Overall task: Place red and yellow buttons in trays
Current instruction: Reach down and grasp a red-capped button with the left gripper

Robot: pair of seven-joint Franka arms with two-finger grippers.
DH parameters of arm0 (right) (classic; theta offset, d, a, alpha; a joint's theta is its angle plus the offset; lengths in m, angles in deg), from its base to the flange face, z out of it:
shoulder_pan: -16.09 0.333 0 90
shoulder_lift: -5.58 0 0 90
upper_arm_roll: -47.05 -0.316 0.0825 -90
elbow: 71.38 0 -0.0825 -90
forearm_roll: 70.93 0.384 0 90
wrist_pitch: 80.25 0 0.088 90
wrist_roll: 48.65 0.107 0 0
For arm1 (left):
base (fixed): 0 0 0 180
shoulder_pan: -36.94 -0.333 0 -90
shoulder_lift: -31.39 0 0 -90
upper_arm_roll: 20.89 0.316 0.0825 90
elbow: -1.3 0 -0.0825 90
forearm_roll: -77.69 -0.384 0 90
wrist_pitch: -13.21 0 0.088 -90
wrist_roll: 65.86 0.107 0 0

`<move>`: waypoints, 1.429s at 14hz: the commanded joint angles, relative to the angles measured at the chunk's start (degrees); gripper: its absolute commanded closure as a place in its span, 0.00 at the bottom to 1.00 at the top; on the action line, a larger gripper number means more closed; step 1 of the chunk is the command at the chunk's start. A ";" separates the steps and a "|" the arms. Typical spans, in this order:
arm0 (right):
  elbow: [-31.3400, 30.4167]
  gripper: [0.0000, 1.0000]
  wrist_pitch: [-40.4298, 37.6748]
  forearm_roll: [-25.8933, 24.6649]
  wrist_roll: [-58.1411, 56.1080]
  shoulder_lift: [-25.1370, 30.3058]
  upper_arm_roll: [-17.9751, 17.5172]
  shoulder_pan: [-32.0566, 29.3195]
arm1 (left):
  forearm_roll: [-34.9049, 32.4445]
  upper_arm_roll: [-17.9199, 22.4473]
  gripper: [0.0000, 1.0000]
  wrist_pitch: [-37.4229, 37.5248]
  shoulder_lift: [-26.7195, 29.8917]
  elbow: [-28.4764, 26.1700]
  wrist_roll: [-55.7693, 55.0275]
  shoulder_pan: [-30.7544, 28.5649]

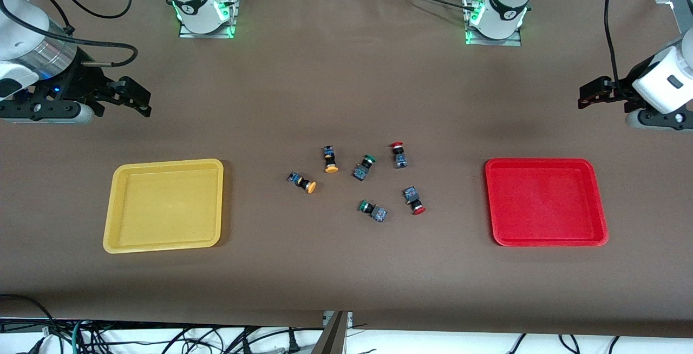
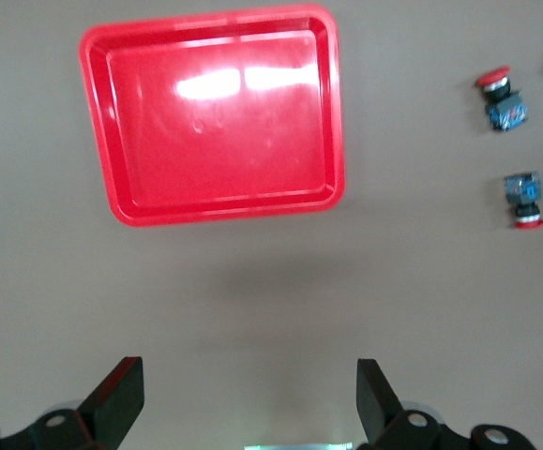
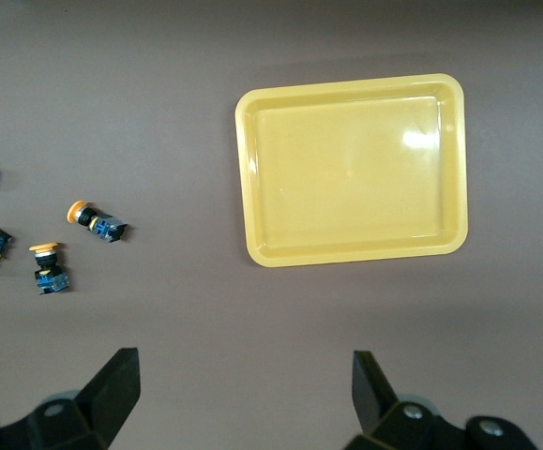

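Observation:
Two yellow-capped buttons [image 1: 330, 159] [image 1: 302, 182] and two red-capped buttons [image 1: 399, 155] [image 1: 414, 201] lie loose on the table's middle. The yellow tray [image 1: 165, 205] lies toward the right arm's end and holds nothing. The red tray [image 1: 546, 202] lies toward the left arm's end and holds nothing. My right gripper [image 1: 138, 98] is open and empty, up over bare table beside the yellow tray [image 3: 351, 169]. My left gripper [image 1: 590, 94] is open and empty, up over bare table beside the red tray [image 2: 213, 112]. The red buttons [image 2: 501, 98] [image 2: 524, 197] and the yellow buttons [image 3: 95, 220] [image 3: 48, 267] also show in the wrist views.
Two green-capped buttons [image 1: 364, 167] [image 1: 373, 210] lie among the others in the middle cluster. Brown table cover runs wide around the trays. Cables hang below the table's near edge.

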 commanded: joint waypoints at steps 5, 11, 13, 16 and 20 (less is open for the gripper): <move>0.42 0.00 -0.34 0.69 0.43 0.38 -0.36 -0.04 | 4.78 -1.94 0.00 -4.20 -6.95 0.45 -1.48 1.31; 0.42 0.00 -0.60 0.52 0.43 0.47 -0.18 -0.13 | 4.01 -9.50 0.00 -21.68 -17.05 1.50 -18.42 2.79; 0.42 0.00 -0.60 0.60 0.43 0.47 -0.18 -0.13 | 3.65 -9.24 0.00 -28.53 -20.91 1.50 -25.80 7.09; 0.42 0.00 -0.34 0.69 0.43 0.47 -0.27 -0.13 | -1.25 -9.23 0.00 -38.64 -27.33 1.59 -38.80 13.16; 0.42 0.00 -0.42 0.69 0.43 0.47 -0.27 -0.13 | -8.63 -8.89 0.00 -49.38 -35.15 2.64 -54.10 18.70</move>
